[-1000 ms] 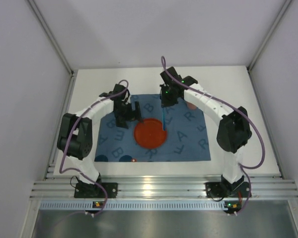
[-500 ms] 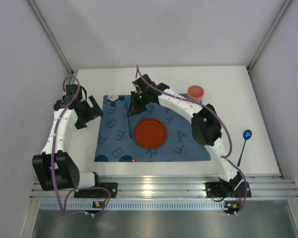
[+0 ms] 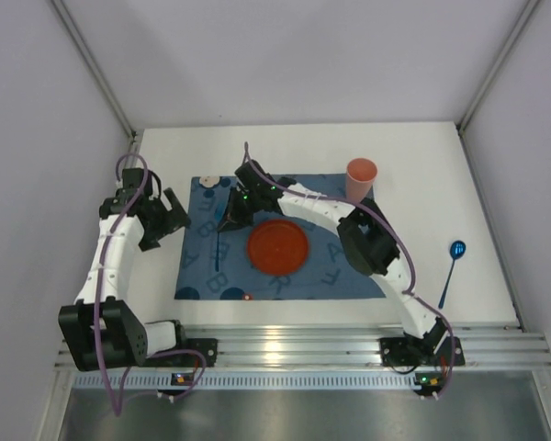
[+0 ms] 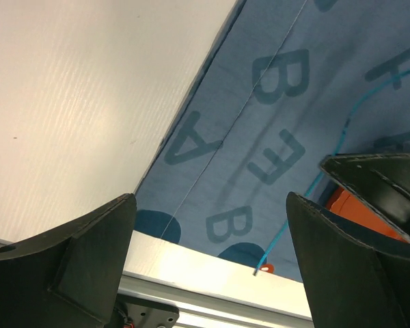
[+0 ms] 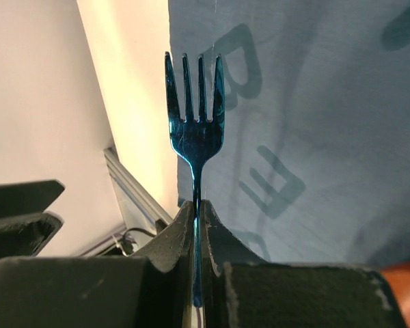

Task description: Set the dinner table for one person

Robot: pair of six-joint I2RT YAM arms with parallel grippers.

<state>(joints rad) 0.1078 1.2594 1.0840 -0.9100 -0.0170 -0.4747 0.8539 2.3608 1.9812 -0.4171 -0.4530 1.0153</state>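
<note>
The right claw (image 5: 197, 208) is clamped on a blue fork (image 5: 195, 130) above the mat (image 3: 349, 266), at 9 o'clock of the orange plate (image 3: 277, 246). The left claw (image 4: 210, 205) is apart at the mat's 9 o'clock edge. The white desk (image 3: 441, 175) lies under the mat.

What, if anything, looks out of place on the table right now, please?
The blue spoon lies alone on the bare white dinner table, well right of the blue mat and away from the orange plate. The fork is not laid yet: the right claw holds it over the mat, left of the plate.
</note>
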